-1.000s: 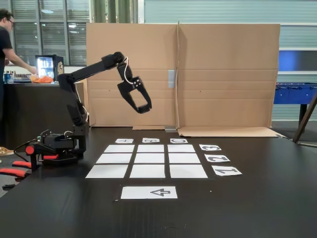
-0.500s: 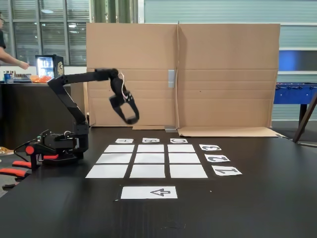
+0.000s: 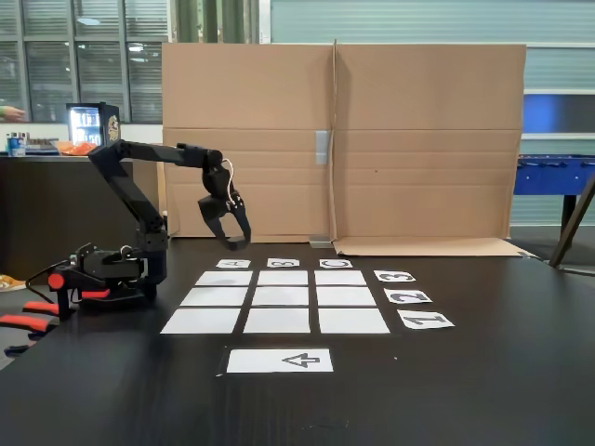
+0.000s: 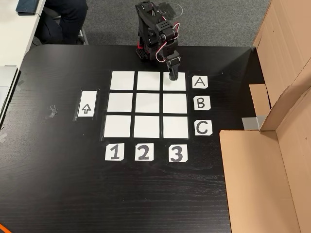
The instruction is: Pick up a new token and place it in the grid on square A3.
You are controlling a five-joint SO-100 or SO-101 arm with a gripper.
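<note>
The arm (image 3: pixel 139 177) reaches from its base (image 3: pixel 107 274) toward the grid (image 4: pixel 148 103), with the gripper (image 3: pixel 234 243) pointing down. In the fixed view the gripper hangs above the table (image 3: pixel 465 372), over the far left corner of the grid (image 3: pixel 279 297), near the label A (image 3: pixel 233 264). In the other view the gripper (image 4: pixel 173 76) is over square A3 (image 4: pixel 175 81), the corner cell beside the label A (image 4: pixel 199 82) and in line with the label 3 (image 4: pixel 177 153). I cannot tell if the jaws are apart or together, and I cannot make out the token in them or on the table. The other cells are blank. A sheet with an arrow (image 4: pixel 87 103) lies beside the grid, apart from it. A cardboard wall (image 3: pixel 372 139) stands behind the table.
</note>
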